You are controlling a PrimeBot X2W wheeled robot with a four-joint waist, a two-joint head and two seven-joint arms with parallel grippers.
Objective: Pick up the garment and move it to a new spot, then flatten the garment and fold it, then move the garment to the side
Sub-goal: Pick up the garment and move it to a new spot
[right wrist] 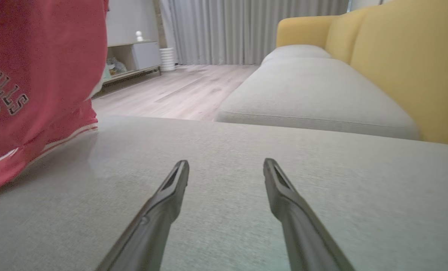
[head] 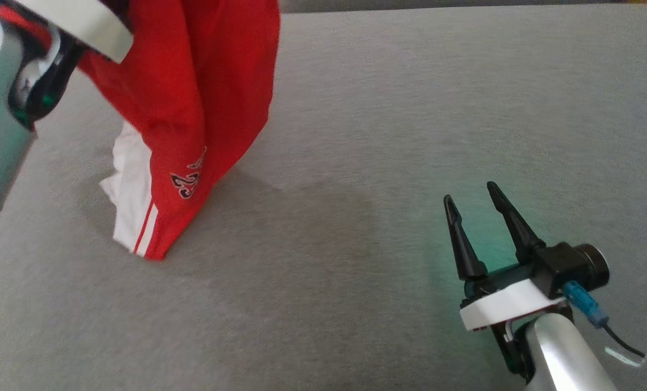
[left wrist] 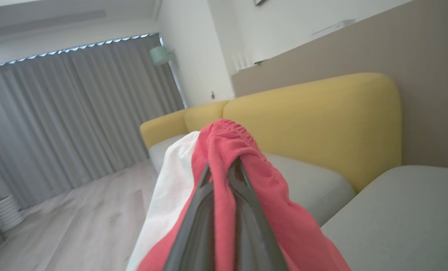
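One stage of three under way, none finished, as far as can be judged.

Biggest first: wide grey cushion (head: 410, 108), serving as the work surface, bare across its middle and right.

Next, red garment (head: 203, 81) with a white side panel and striped hem, hanging in a tall bunched column at the far left of the cushion. Lower hem touching the fabric, upper part running out of the head view's top edge. Not flat, not folded, not yet laid down at a new spot.

Then left gripper (left wrist: 222, 165): clenched on a gathered red edge of the garment, probably the waistband, with cloth pinched between the dark fingers (left wrist: 193, 210) and draped down both sides.

Last, right gripper (head: 470, 191): spread wide, grasping nothing, low over the cushion at the near right, well apart from the garment.

Judged done: the grasp and most of the lift. Judged left: carrying to the new spot and setting down, spreading flat, folding, shifting aside. Likely call for the free right gripper at the flattening stage, given the rope-like bunch under a single pinch.
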